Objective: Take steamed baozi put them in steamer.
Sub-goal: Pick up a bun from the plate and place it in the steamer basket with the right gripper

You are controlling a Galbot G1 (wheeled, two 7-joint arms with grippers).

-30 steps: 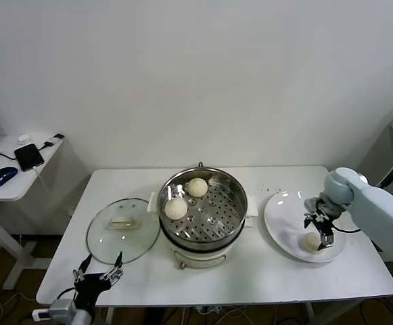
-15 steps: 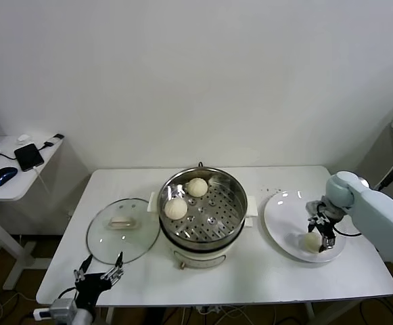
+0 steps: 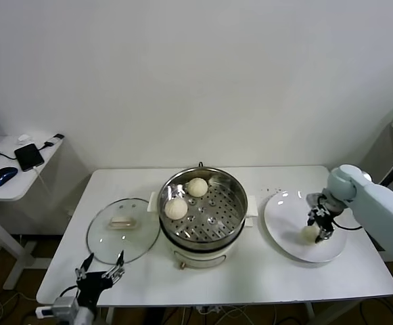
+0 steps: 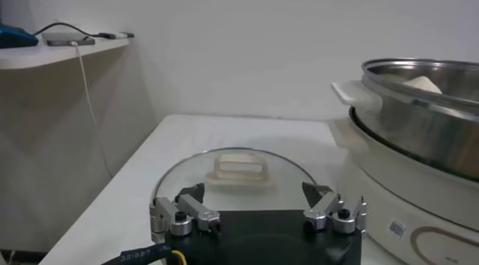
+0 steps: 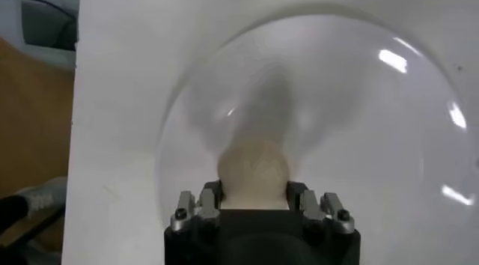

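The steamed baozi, small smooth cream-white dough buns, are split between two places on my feed. Two sit on the perforated tray of the large round shiny steel steamer point(image 3: 203, 211) at the middle of the white rectangular table point(image 3: 250, 271): one bun point(image 3: 176, 208) toward the robot's left, another point(image 3: 197, 187) farther back, with a third pale lump point(image 3: 215, 181) at the back rim that I can't make out well. One more baozi point(image 3: 310, 233) is over the flat round white plate point(image 3: 287, 233), on the robot's right side of the table, just beside the steamer's side handle.

My right gripper point(image 3: 320, 230) is down over that plate. In the right wrist view its fingers point(image 5: 212, 198) press against either side of the bun point(image 5: 254, 171), so I read it as clamped on the baozi. Whether the bun touches the plate or is raised off it, I can't tell.

My left gripper point(image 3: 100, 274) is parked low at the near left edge of the table, jaws spread wide and holding nothing. From the left wrist view it point(image 4: 254, 212) points at the round glass lid with a cream handle point(image 4: 241, 169), which lies flat on the table just beside the steamer point(image 4: 419, 124).

On the robot's far left stands a small white side table point(image 3: 0, 177) carrying a dark phone point(image 3: 28, 156) and a blue mouse point(image 3: 2, 176).
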